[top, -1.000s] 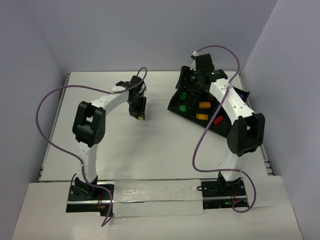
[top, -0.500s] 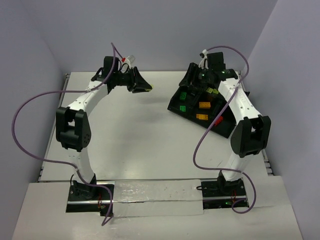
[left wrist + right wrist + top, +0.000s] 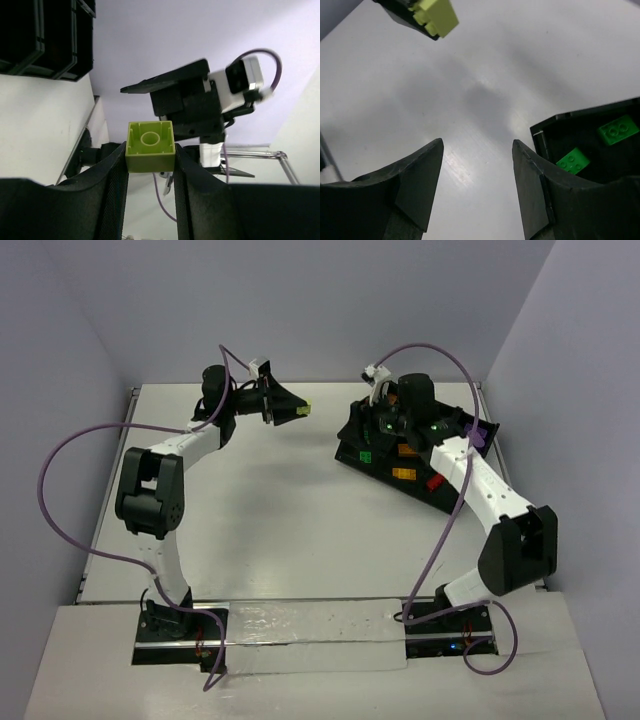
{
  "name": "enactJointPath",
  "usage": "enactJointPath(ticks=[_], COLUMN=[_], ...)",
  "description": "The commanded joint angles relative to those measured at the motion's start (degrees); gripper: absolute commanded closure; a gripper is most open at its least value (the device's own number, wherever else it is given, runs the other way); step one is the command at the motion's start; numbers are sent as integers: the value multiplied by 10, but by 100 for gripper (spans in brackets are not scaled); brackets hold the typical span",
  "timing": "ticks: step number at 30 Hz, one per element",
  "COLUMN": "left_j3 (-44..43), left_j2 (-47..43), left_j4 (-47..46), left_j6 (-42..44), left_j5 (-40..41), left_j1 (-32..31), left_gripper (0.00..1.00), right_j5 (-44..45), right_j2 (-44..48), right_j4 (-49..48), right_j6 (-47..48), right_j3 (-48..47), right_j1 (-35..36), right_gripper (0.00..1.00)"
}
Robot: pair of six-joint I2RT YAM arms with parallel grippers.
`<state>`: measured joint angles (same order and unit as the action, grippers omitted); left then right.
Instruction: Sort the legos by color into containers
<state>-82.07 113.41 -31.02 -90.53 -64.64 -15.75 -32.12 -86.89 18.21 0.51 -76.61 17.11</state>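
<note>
**A:** Starting big: white table (image 3: 270, 520), then the black divided tray (image 3: 542, 131) at two o'clock on it. Trouble where?

**B:** Mostly up in the air. See the left gripper (image 3: 292, 409) raised near twelve o'clock, clamped on one yellow-green brick (image 3: 150, 145). Grips it by two side walls only, right at the fingertips, hollow underside toward the wrist camera. Then the right gripper (image 3: 477, 150) at the tray's nine o'clock end, jaws parted and empty.

**A:** So a clash?

**B:** Possibly. Aimed at each other, near but apart; could knock fingers if closing in together. Could also lose the brick mid-air: shallow pinch, smooth plastic, bare table below, so probably a bounce away from the tray.

**A:** And colour?

**B:** Worth watching. Note two green bricks (image 3: 574, 160) lying in the nearest compartment, close in shade to the held one; easy to drop into the wrong bin. Orange bricks (image 3: 403, 473) and a red brick (image 3: 435, 482) toward four o'clock, out of the way.
</note>
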Motion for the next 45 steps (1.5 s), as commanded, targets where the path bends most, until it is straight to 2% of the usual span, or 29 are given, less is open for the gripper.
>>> enactJointPath(ticks=[1, 3, 6, 9, 15, 22, 35, 40, 43, 45], left_j3=[10, 9, 8, 8, 11, 5, 2, 5, 5, 5], left_j2=[5, 5, 8, 7, 4, 5, 9, 7, 6, 5], left_j4=[-114, -117, -121, -127, -128, -123, -127, -127, -128, -128], left_j6=[-84, -87, -92, -95, -97, -93, -93, -92, -93, -91], left_j5=[-18, -19, -24, -27, -32, -33, -34, -36, -37, -38], left_j1=[2, 1, -1, -6, -9, -9, -9, -9, -9, -9], left_gripper=[100, 100, 100, 100, 100, 100, 100, 100, 100, 100], right_j5=[24, 11, -61, -117, -173, -215, -262, -267, -269, -272], right_j2=[55, 38, -2, -29, -83, -127, -155, -165, -170, -172], right_j4=[-206, -203, -164, -169, -152, -106, -120, -131, -141, -150], right_j6=[114, 127, 144, 135, 136, 160, 135, 122, 113, 106], right_j3=[57, 44, -15, -46, -102, -159, -181, -180, -178, -179], right_j1=[7, 7, 9, 9, 17, 29, 39, 44, 47, 51], right_gripper=[35, 34, 35, 36, 36, 36, 36, 39, 45, 55])
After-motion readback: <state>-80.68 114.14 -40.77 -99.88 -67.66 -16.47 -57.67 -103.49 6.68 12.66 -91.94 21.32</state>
